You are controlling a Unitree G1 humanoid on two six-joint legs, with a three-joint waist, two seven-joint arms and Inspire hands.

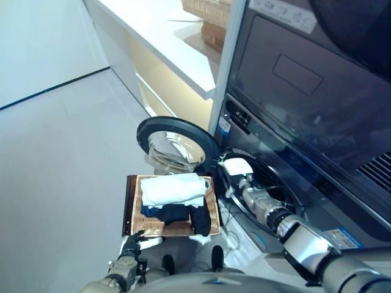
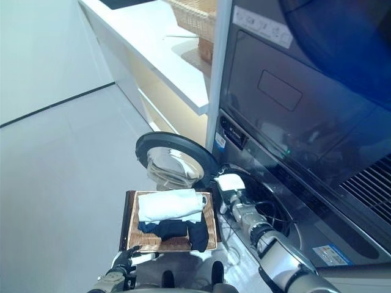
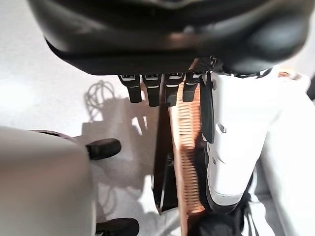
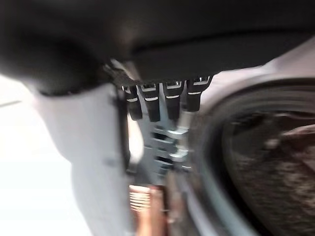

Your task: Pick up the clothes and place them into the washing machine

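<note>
Left eye view: clothes [image 1: 174, 198] are piled in the basket [image 1: 132, 207] at nine o'clock of the drum opening [image 1: 269, 189]. The right hand [image 1: 237, 171], fingers relaxed and holding nothing, is seen at the drum rim; the left hand [image 1: 130, 244], fingers straight, rests by the basket. A snag on the open door [image 1: 174, 143] is judged possible

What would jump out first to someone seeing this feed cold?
Probably the open washing machine door, its round glass swung out over the floor beside the dark drum opening. Just in front of it sits a flat wicker tray with a folded white garment and dark clothes on it. The right hand is at the drum's mouth, and the left hand is at the tray's near corner.
</note>
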